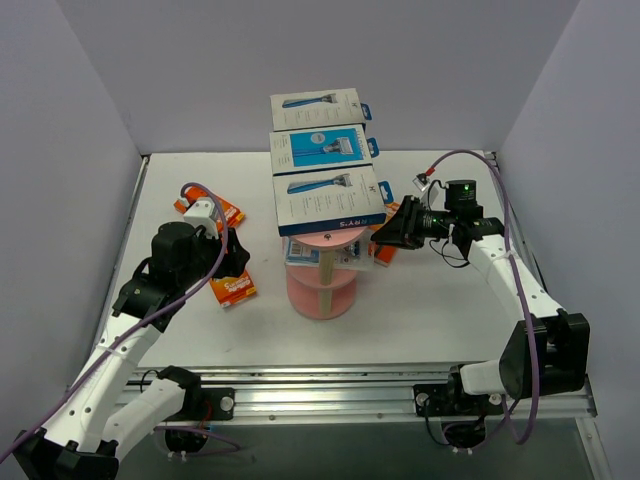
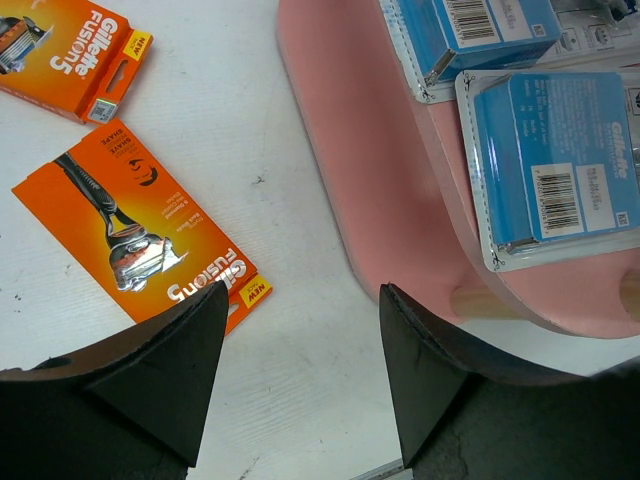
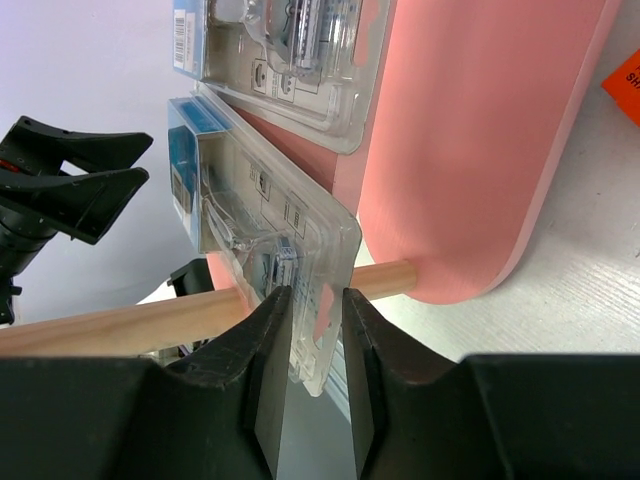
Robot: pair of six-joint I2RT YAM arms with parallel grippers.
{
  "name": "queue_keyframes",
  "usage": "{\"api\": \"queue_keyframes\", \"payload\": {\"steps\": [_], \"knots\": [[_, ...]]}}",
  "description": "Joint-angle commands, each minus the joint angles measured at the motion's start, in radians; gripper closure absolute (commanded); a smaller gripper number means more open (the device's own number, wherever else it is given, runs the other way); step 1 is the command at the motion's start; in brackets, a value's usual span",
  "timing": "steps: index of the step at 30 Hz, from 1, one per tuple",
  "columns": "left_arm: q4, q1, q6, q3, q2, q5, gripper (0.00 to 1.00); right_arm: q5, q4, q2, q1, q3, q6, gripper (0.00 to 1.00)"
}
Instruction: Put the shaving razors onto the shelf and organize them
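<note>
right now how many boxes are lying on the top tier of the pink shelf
3. They lie in a row along the shelf top tier: the far box, white; the middle box, blue; the near box, white. None looks hidden there.

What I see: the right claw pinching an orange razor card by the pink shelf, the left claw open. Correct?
Not orange: the right wrist view shows the right claw pinching a clear razor pack by the pink shelf. The left claw is open.
</note>
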Motion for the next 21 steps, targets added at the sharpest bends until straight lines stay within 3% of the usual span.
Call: {"api": "queue_keyframes", "payload": {"steps": [1,21], "knots": [[0.022,0.006,0.008,0.003,-0.005,0.016,0.29,0.0,-0.019,-0.021,-0.008,0.034,-0.024,0.77],[0.022,0.004,0.006,0.002,-0.005,0.025,0.29,0.006,0.043,0.014,0.008,0.018,0.002,0.81]]}}
